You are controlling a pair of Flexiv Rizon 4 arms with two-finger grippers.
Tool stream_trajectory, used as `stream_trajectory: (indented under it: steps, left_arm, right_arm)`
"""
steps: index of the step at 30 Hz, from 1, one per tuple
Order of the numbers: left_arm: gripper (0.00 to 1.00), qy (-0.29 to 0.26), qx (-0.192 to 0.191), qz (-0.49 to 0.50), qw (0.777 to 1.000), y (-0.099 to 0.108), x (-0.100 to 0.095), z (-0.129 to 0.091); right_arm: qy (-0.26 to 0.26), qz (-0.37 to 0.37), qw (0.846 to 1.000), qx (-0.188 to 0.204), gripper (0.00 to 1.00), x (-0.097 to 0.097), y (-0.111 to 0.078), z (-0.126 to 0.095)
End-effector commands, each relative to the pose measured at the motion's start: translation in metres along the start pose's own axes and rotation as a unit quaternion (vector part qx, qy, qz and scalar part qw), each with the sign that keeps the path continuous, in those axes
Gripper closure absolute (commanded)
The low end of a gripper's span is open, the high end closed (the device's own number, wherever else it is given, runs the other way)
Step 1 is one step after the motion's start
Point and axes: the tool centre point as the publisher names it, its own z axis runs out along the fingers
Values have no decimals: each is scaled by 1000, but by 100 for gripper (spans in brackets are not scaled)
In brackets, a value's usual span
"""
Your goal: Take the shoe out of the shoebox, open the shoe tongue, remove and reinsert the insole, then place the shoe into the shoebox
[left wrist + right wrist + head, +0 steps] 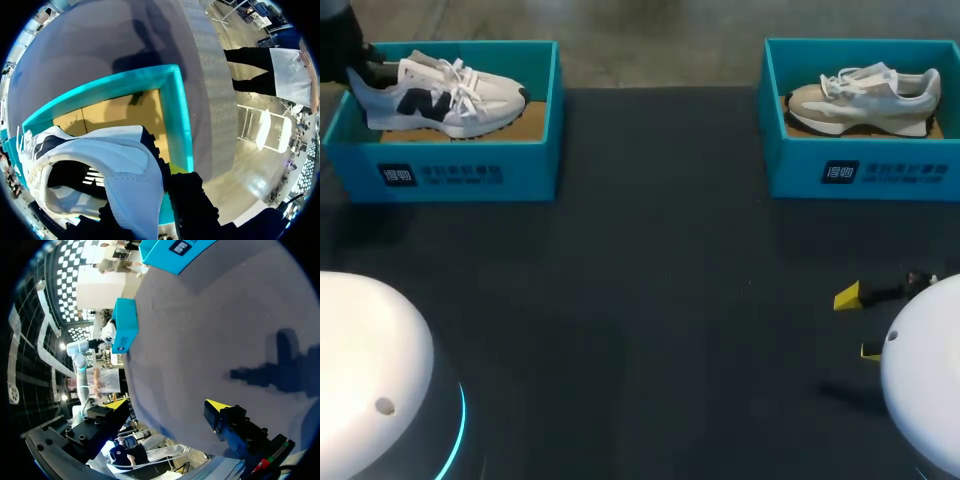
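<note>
At the far left of the surface (pixel 640 300), the shoe (pixel 445 95) is held above the floor of its box (pixel 450 175). Its long axis runs along the box, toe toward the middle and heel at your left pincer (pixel 368 70). Your left arm is much the nearer, and it already holds the shoe up by the heel. That pincer is pinching the heel: the left wrist view shows the heel right at it. Your right pincer (pixel 858 322) hangs spread over the surface, well apart from both boxes. Only the head view shows the beige shoe in the second box (pixel 865 175). The left wrist view shows the shoe's open collar and the box's cardboard floor.
</note>
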Motion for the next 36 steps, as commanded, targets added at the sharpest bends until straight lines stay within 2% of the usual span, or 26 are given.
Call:
stream_trajectory:
  steps: [1,13,36]
  left_arm:
    - [100,2,3,1,1000,3,0,6]
    - [100,4,16,4,1000,5,-3,26]
    - [100,21,30,19,999,-3,-13,65]
  right_arm:
    - [-1,0,1000,-2,0,1,-3,-1]
    - [-1,0,1000,-2,0,1,-3,-1]
    - [-1,0,1000,-2,0,1,-3,-1]
